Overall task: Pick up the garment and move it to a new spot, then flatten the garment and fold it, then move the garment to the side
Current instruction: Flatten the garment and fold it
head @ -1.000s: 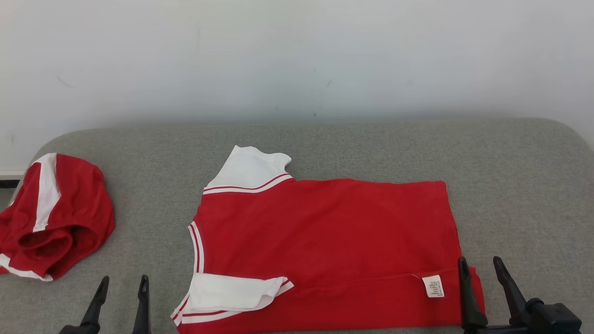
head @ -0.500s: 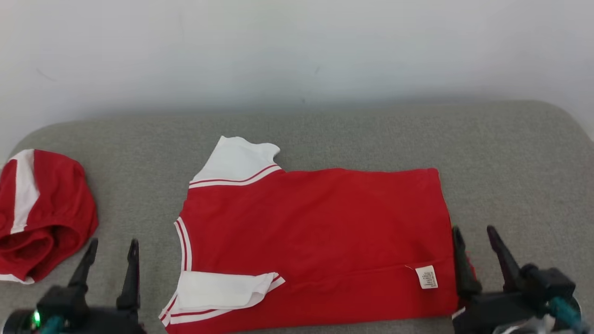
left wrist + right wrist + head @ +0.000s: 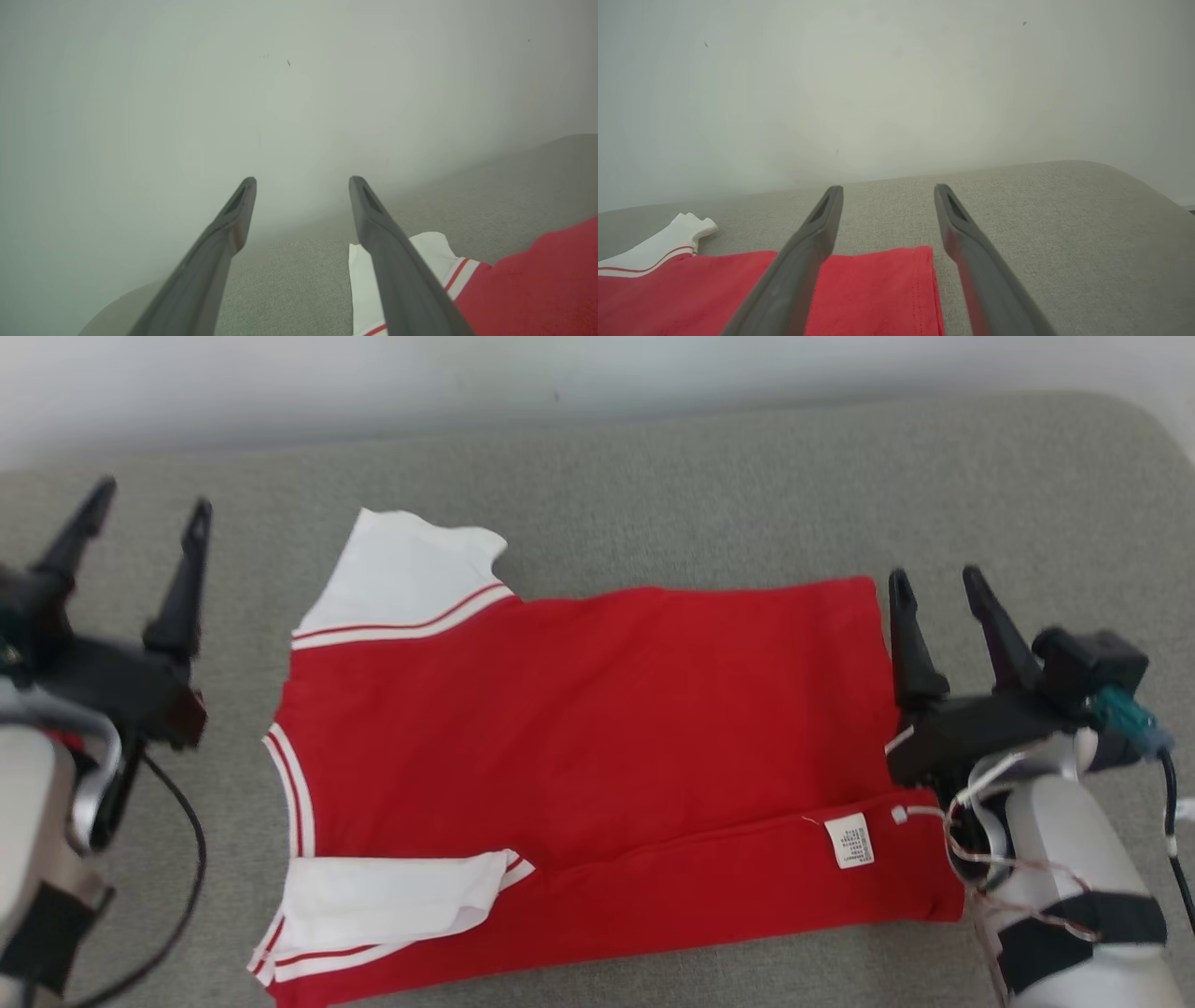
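The garment is a red shirt with white sleeves and red-striped trim, lying flat on the grey padded table, its near edge folded over with a white label showing. My left gripper hangs open to the left of the shirt, off the cloth. My right gripper stands open at the shirt's right hem, nothing between its fingers. In the left wrist view the left gripper is open, with the white sleeve beside the right finger. The right gripper in its own view is open above the red hem corner.
A pale wall runs behind the table's far edge. Bare grey table surface lies right of and behind the shirt. Cables hang from the left arm near the table's left side.
The camera has tilted down and shifted, so the red bundle at the left has left the picture. The left gripper has risen, and both grippers have reached forward alongside the shirt, still open.
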Motion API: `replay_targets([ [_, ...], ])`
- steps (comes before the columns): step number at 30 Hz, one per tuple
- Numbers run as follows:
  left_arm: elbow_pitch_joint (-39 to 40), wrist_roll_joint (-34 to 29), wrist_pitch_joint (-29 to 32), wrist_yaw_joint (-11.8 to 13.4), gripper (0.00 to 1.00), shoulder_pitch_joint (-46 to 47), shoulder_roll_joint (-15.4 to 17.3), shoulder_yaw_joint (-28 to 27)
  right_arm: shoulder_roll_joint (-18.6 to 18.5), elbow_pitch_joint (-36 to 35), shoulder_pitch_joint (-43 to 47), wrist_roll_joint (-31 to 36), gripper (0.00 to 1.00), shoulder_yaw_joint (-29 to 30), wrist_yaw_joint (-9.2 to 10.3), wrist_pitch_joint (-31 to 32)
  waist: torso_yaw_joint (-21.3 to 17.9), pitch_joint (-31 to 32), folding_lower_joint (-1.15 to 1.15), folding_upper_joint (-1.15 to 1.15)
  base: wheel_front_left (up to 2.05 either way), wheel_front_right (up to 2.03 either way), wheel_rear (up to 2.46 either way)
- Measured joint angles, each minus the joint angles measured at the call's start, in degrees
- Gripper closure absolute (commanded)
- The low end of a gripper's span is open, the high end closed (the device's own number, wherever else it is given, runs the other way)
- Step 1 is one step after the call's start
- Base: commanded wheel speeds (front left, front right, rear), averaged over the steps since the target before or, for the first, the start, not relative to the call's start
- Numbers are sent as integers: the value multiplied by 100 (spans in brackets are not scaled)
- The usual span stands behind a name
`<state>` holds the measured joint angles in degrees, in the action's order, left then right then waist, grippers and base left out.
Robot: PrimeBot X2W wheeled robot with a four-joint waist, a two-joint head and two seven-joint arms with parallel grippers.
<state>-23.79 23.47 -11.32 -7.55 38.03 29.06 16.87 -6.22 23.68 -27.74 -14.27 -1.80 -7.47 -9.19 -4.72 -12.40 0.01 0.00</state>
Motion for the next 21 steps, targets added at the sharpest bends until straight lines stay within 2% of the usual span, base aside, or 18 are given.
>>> replay_targets([
  [9, -864, 953, 433, 0, 0, 1635, 439, 928, 70, 1006, -1320, 345, 0, -197, 0, 301, -295, -802, 1, 1, 0, 0, 0],
  [13, -1184, 1500, 838, 0, 0, 2059, 535, 1469, 142, 1380, -1689, 405, 0, -293, 0, 457, -489, -1018, 1, 1, 0, 0, 0],
  [21, -1671, 2310, 1540, 0, 0, 2752, 924, 2462, 248, 1970, -2234, 350, 0, -539, 0, 783, -923, -1310, 0, 1, 0, 0, 0],
])
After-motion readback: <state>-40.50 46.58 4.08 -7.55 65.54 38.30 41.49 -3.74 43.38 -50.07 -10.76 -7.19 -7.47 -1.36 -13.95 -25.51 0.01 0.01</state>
